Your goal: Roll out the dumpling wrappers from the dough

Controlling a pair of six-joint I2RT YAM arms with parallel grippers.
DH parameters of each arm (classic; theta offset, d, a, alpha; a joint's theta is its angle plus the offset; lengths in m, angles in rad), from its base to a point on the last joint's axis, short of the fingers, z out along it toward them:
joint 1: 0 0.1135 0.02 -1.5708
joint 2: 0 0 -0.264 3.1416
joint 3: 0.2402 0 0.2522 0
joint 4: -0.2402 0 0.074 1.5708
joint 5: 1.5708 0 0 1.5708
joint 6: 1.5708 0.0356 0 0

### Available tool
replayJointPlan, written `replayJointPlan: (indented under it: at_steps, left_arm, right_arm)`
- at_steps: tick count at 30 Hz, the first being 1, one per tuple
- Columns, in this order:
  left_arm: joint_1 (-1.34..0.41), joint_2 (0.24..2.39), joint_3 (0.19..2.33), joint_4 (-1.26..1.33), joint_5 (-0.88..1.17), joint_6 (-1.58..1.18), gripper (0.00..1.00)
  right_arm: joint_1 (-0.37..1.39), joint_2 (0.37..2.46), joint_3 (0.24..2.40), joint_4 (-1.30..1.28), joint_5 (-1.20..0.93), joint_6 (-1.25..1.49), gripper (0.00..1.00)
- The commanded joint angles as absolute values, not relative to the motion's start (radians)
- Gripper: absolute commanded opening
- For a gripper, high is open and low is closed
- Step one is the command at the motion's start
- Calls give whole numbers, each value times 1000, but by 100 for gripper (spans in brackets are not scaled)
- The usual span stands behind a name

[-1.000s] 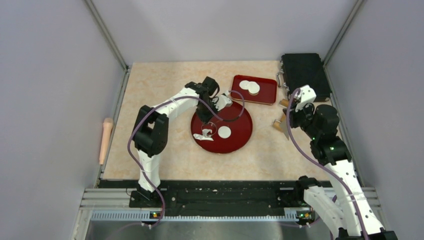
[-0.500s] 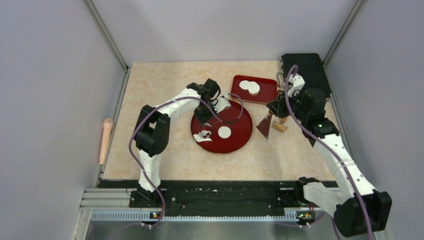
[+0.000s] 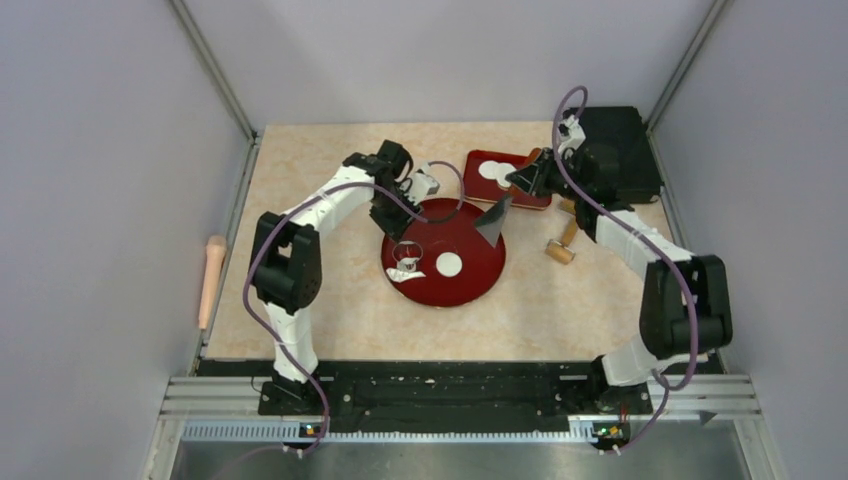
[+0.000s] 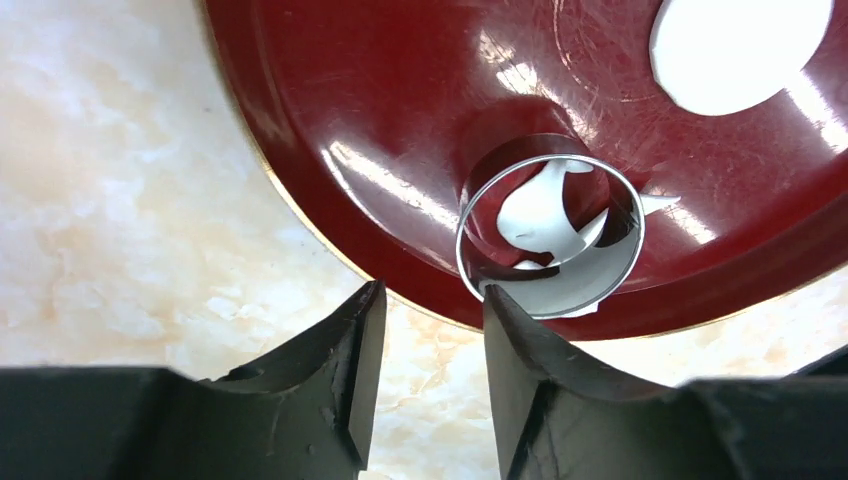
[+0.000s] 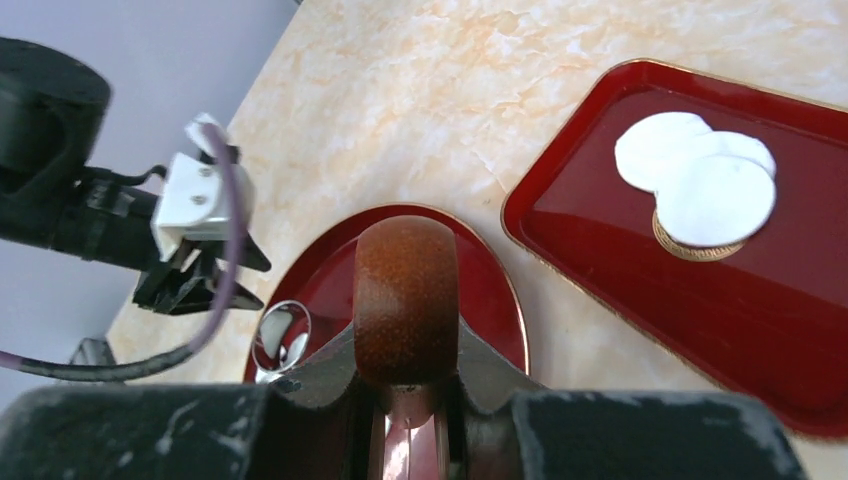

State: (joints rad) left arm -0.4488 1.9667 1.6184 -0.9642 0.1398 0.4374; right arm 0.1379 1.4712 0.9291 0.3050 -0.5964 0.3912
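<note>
On the round red plate point(image 3: 470, 285) lie one dumpling wrapper point(image 3: 449, 264) and ragged bits of dough point(image 3: 411, 273). A small metal ring point(image 4: 550, 235) stands over part of the dough. My left gripper point(image 4: 430, 310) is open just off the plate's rim, with nothing between its fingers and the ring just beyond the right fingertip. My right gripper point(image 5: 407, 370) is shut on the brown wooden handle point(image 5: 405, 290) of a scraper. The scraper blade point(image 3: 492, 222) hangs over the plate's far right side. More wrappers point(image 5: 700, 180) are stacked on the rectangular red tray point(image 5: 640, 270).
A wooden-handled tool point(image 3: 560, 247) lies on the table right of the plate. A black box point(image 3: 615, 145) fills the back right corner. A rolling pin point(image 3: 212, 280) lies beyond the table's left edge.
My left gripper has opened, let go of the ring and drawn back to the plate's rim. My right arm has swung left and back, carrying the scraper over the plate.
</note>
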Motion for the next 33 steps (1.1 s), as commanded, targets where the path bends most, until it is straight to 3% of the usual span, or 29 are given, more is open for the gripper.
replayJointPlan:
  at_steps: [1,5,9,20,33]
  left_arm:
    - [-384,1847,1637,-911,269,390,50]
    - [-295,1797,1613,-840,362,339,58]
    - [-273,1807,1586,-771,279,303,60]
    - [-265,1964,1616,-781,143,306,61]
    - [-265,2058,1690,-818,158,319,61]
  right_arm:
    - [104,1603,1069,448,-760,496,0]
    - [104,1717,1108,507,-831,537,0]
    - [103,1847,1197,530,-906,549,0]
    - [103,2084,1388,537,-1042,509,0]
    - [129,2209,1378,616,-1142,494,0]
